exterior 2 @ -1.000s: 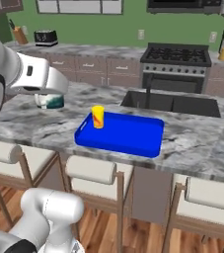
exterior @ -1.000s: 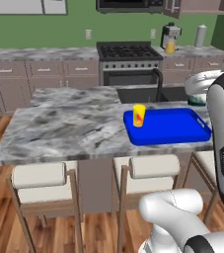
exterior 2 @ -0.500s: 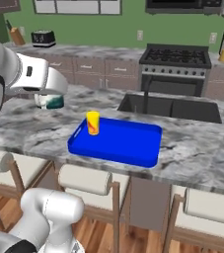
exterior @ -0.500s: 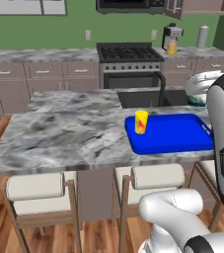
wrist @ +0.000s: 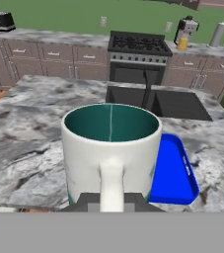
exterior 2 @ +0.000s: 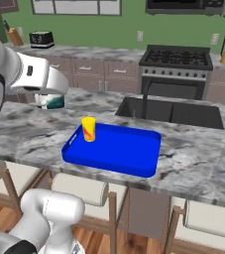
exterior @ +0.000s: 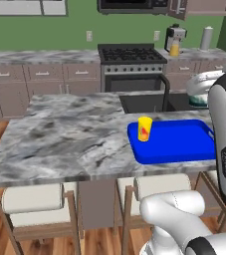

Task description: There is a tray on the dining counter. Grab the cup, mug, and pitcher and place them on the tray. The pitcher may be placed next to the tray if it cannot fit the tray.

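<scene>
Pincer (wrist: 111, 197) grips mug (wrist: 111, 150) (airborne) — tray (exterior 2: 115, 149), cup (exterior 2: 88, 129) at corner

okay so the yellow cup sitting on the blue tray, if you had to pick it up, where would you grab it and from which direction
Probably around the middle of its side wall, coming down from above or in from the stool side. The cup stands upright near one corner of the tray, has no handle, and its straight round wall suits a two-finger pinch across its width. The gripper already carries the mug, so that must be set down first.
</scene>
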